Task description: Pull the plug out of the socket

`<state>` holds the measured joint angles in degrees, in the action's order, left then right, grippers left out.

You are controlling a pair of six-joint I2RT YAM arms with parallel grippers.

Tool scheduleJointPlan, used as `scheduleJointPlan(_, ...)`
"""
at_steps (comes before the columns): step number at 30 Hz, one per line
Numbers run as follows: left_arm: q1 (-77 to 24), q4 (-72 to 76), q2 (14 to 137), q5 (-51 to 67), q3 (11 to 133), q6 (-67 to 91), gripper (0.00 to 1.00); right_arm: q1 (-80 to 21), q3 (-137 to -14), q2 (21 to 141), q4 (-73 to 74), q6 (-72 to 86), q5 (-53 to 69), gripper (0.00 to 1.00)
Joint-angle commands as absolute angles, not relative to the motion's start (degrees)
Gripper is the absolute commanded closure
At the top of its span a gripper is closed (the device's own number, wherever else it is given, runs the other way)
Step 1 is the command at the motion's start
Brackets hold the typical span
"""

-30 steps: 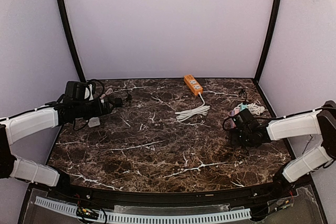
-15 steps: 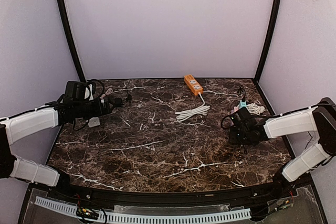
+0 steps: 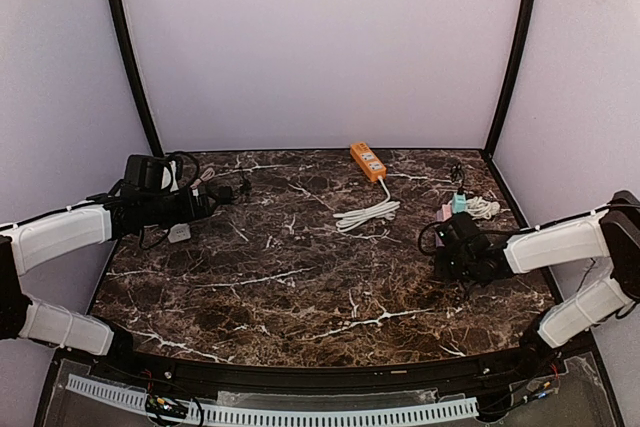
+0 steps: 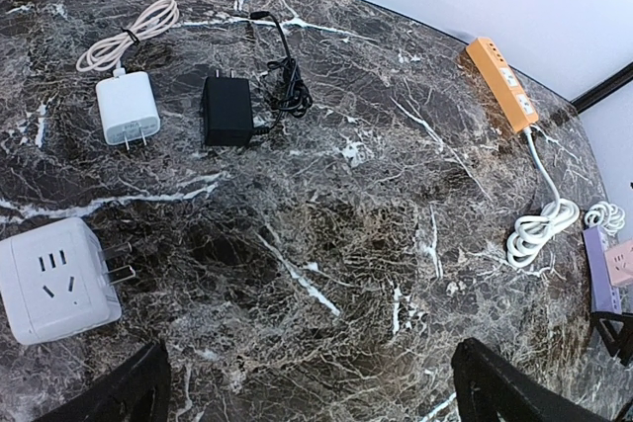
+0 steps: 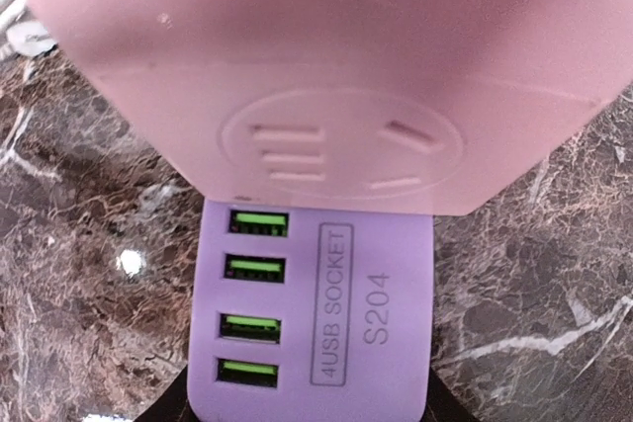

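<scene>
Since a second ago the right gripper (image 3: 450,232) has shifted a little to the left, so the pink plug (image 5: 297,66) and a teal piece (image 3: 458,204) show just beyond it; the left arm has not moved. Marble table (image 3: 300,287) lies open across its middle and near half, with walls close at the far, left and right edges. Right forearm reaches in low from the right edge, its claw pointing down and to the left and clamped on the near end of the purple socket (image 5: 316,323), dark fingers (image 5: 183,404) pressed to both its sides. That socket sits near the right edge, the plug seated on its far part and hiding the rest of it. Left forearm stretches along the left edge, its gripper (image 4: 312,392) spread wide over bare marble. An orange power strip (image 3: 367,160) lies at the far edge, its white cord (image 3: 367,214) looped nearer. A white cube adapter (image 4: 54,279), black charger (image 4: 227,111) and white charger (image 4: 127,116) lie at the left.
</scene>
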<state>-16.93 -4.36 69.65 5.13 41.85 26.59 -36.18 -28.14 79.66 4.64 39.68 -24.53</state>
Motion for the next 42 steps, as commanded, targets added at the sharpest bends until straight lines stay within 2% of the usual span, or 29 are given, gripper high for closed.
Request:
scheduleJointPlan(1, -17.25, -3.78, 69.32, 5.50, 42.54, 26.89, 0.00, -42.73, -30.56, 80.54, 2.91, 37.62, -25.79, 0.69)
scheduleJointPlan(9, -17.21, -4.53, 68.48, 5.07, 42.54, 26.68, 0.00, -51.81, -31.29, 80.27, 8.78, 42.75, -23.24, 0.72)
scheduleJointPlan(17, -17.23, -4.81, 68.16, 5.10, 42.69, 27.09, 0.00, -64.06, -25.83, 69.67, 14.11, 52.72, -19.92, 0.77)
scheduleJointPlan(21, -17.23, -4.75, 68.50, 5.38, 43.20, 27.24, 0.00, -71.65, -24.83, 68.05, 14.57, 54.36, -20.26, 0.78)
scheduleJointPlan(26, -17.48, -5.03, 68.42, 5.66, 43.88, 27.01, 0.00, -77.57, -27.97, 75.28, 13.28, 50.57, -19.46, 0.80)
scheduleJointPlan(32, -17.80, -6.53, 67.34, 5.11, 44.16, 26.51, 0.00, -84.33, -38.06, 90.75, 11.66, 42.37, -19.71, 0.84)
scheduleJointPlan(36, -18.07, -7.49, 66.67, 4.75, 44.29, 26.26, 0.00, -85.63, -45.59, 98.05, 10.63, 39.07, -18.99, 0.85)
scheduleJointPlan(42, -18.19, -8.68, 66.05, 4.76, 44.32, 25.85, 0.00, -85.20, -50.44, 101.70, 7.64, 32.48, -19.61, 0.84)
